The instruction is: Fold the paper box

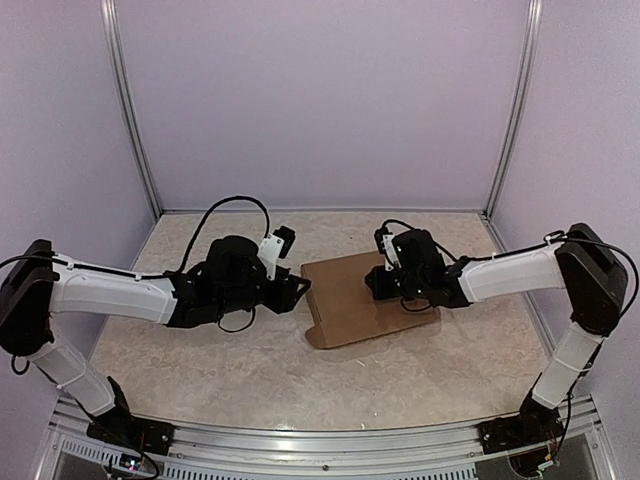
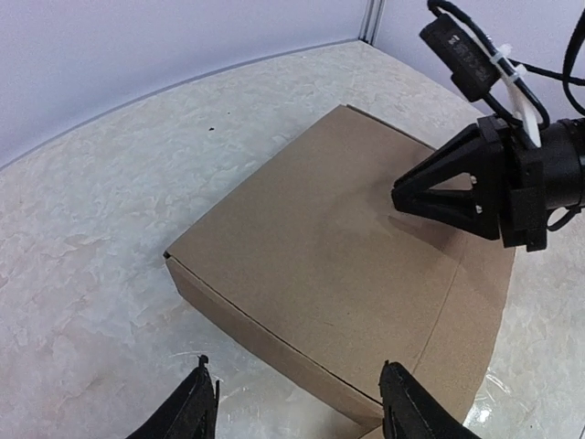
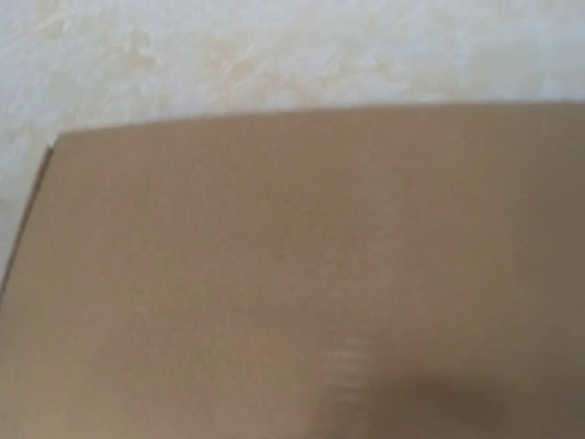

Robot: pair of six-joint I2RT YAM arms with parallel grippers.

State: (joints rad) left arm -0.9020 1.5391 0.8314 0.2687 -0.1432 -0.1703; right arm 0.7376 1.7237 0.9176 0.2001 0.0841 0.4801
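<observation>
I see the marbled table [image 1: 200, 350] with the paper box [image 1: 350, 300] lying flat near its middle, already a shallow closed shape, between the two arms. My right gripper [image 2: 402, 194] hovers above the lid; I cannot tell whether its jaws are parted. My left gripper [image 2: 293, 364] hovers higher than the box, just to its left, fingers [image 2: 196, 407] spread wide, grasping nothing.

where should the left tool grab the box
Probably the low side wall facing the left tool, approached level from the left. The box lies flat and shallow, so the tool could pinch across its thin height. Its top is too broad, and the right tool is over it.
</observation>
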